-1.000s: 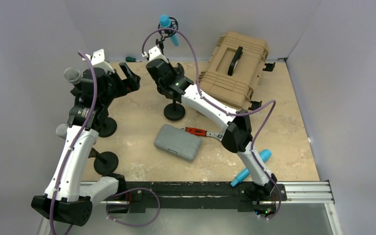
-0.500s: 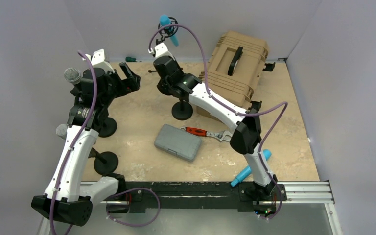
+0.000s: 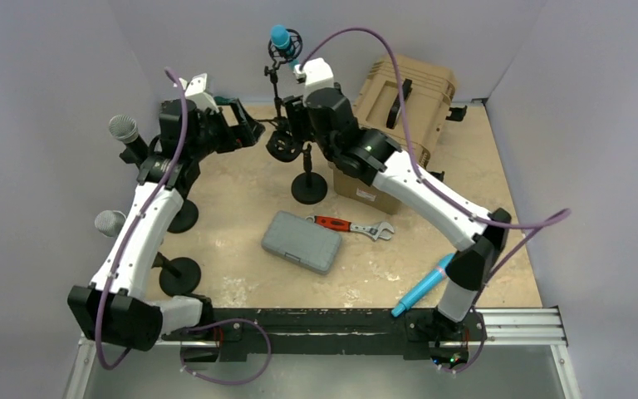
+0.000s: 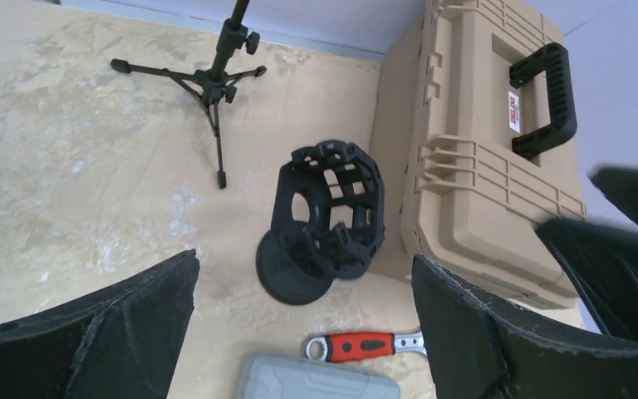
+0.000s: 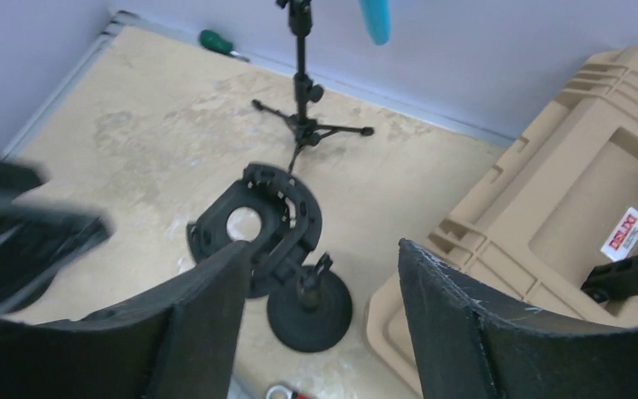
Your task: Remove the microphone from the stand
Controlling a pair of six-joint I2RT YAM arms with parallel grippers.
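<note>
A blue microphone sits in the clip of a black tripod stand at the back wall; its tip and the tripod show in the right wrist view. My right gripper hangs open just in front of that tripod, above an empty shock mount on a round-based stand. Nothing lies between its fingers. My left gripper is open and empty to the left of the mount, a little apart. A second blue microphone lies at the near edge.
A tan hard case stands back right, close to the round base. A grey box and a red-handled wrench lie mid-table. Two silver microphones stand on round bases at the left. A green screwdriver lies by the back wall.
My right gripper, shut by the round-based stand, shifted that stand a little right, then opened and rose. My left gripper swung right toward the mount.
</note>
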